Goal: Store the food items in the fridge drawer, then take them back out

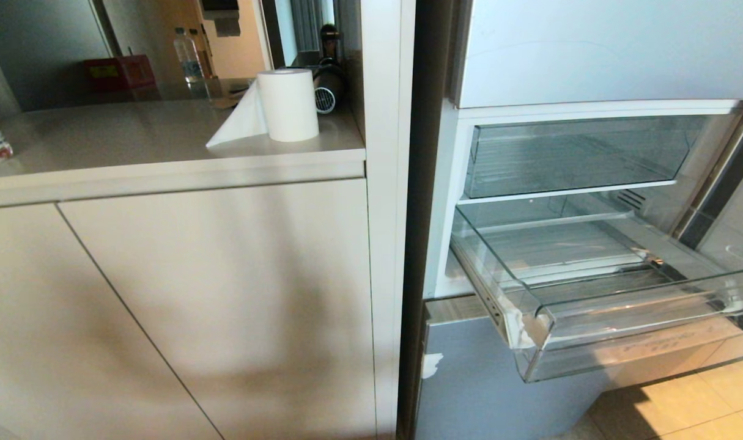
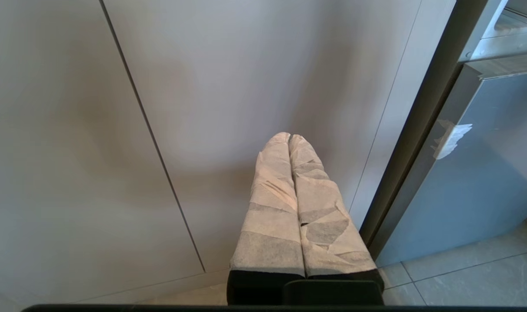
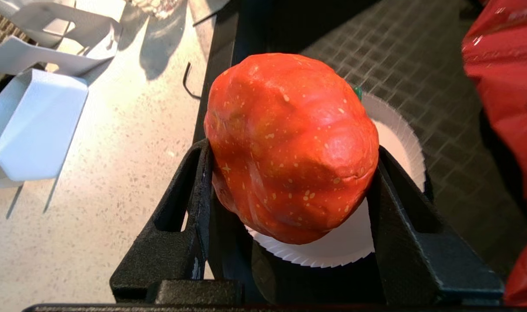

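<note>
In the right wrist view, the food item [image 3: 289, 143], a round orange-red fruit with pale specks, sits squeezed between the black fingers of my right gripper [image 3: 290, 151], which is shut on it just above a white paper plate [image 3: 395, 134]. In the head view the fridge drawer [image 1: 622, 339], a clear plastic bin with a ribbed floor, stands pulled out, and nothing shows inside it. Neither arm appears in the head view. My left gripper [image 2: 289, 138], its fingers wrapped in pale tape and pressed together, hangs parked facing a beige cabinet door.
A shallower clear tray [image 1: 576, 156] sits above the drawer, with pale blue fridge panels [image 1: 481, 385] below. A paper towel roll [image 1: 287, 104] stands on the counter to the left. Near the plate are a red bag [image 3: 506, 86] and white plastic trays [image 3: 37, 123].
</note>
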